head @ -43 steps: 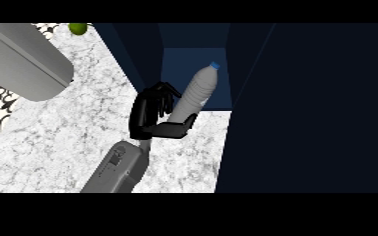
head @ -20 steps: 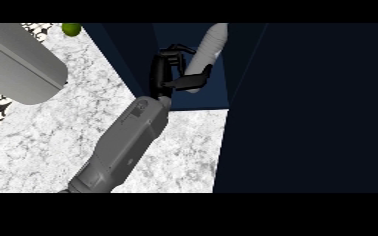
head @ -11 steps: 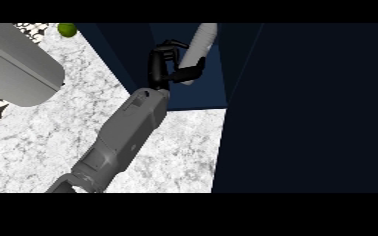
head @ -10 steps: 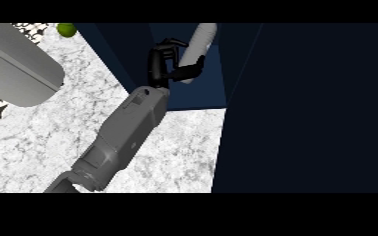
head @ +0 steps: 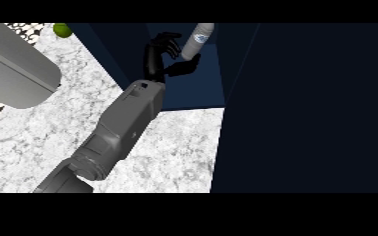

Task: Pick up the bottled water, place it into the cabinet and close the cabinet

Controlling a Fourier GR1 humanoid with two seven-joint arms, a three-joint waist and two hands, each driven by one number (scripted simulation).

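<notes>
The bottled water [head: 198, 40] is a pale bottle with a blue label. It stands tilted inside the open dark blue cabinet [head: 193, 87], at the top of the head view. My left hand [head: 164, 55] is inside the cabinet just left of the bottle. Its fingers [head: 168, 41] are spread and no longer wrapped round the bottle, and the thumb [head: 184, 67] lies at the bottle's lower end. My grey left forearm [head: 122, 125] runs up from the lower left. The right hand does not show.
The cabinet's dark door [head: 303, 110] stands open and fills the right side. The marble counter [head: 170, 145] lies below and to the left. A grey forearm-like body [head: 26, 75] lies along the left edge. A green fruit [head: 61, 29] sits at the top left.
My left hand carried the bottle up and deeper into the cabinet. Its fingers, curled round the bottle before, have now spread off it.
</notes>
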